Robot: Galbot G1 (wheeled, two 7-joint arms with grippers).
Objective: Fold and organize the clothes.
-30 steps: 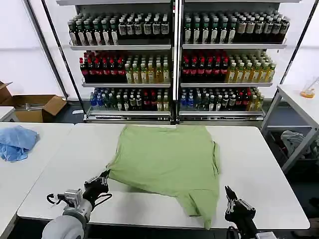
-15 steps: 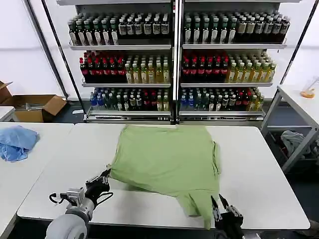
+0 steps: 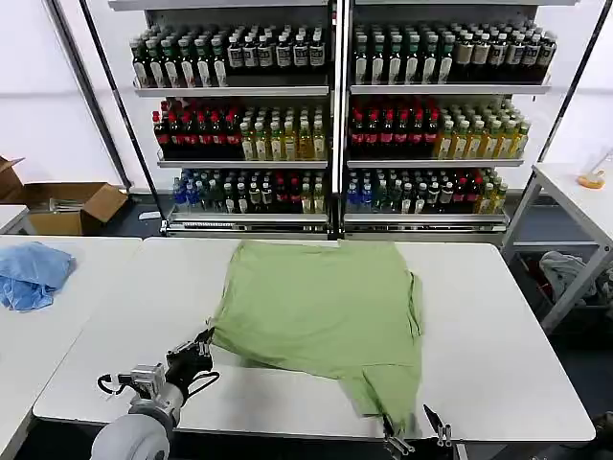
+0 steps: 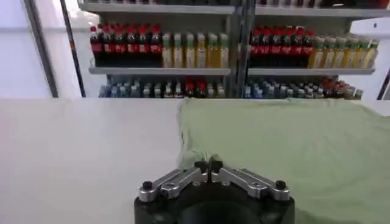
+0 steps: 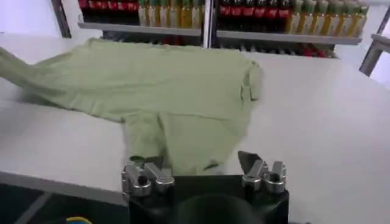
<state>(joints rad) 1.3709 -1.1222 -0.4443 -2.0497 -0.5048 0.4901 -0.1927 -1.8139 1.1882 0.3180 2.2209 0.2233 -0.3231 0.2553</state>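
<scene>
The clothes, one light green shirt [image 3: 321, 307], lie spread on the white table [image 3: 508, 335]. A narrow flap of the shirt reaches the table's front edge. My left gripper [image 3: 199, 347] is at the shirt's front left corner, shut on the cloth's edge; in the left wrist view its fingertips meet [image 4: 208, 165] with the shirt [image 4: 286, 134] pinched at their tip. My right gripper [image 3: 412, 433] sits low at the front edge, open, its fingers astride the end of the flap. The right wrist view shows the right gripper [image 5: 196, 163] spread wide in front of the shirt [image 5: 164, 85].
A light blue cloth [image 3: 34, 273] lies on the neighbouring table to the left, with a cardboard box [image 3: 72, 203] behind it. Shelves of bottles [image 3: 335, 115] stand behind the table. Another table and a bin of cloth [image 3: 565, 273] are at the right.
My right gripper has moved left and lower, from right of the flap to astride its end at the front edge. The left gripper has barely moved.
</scene>
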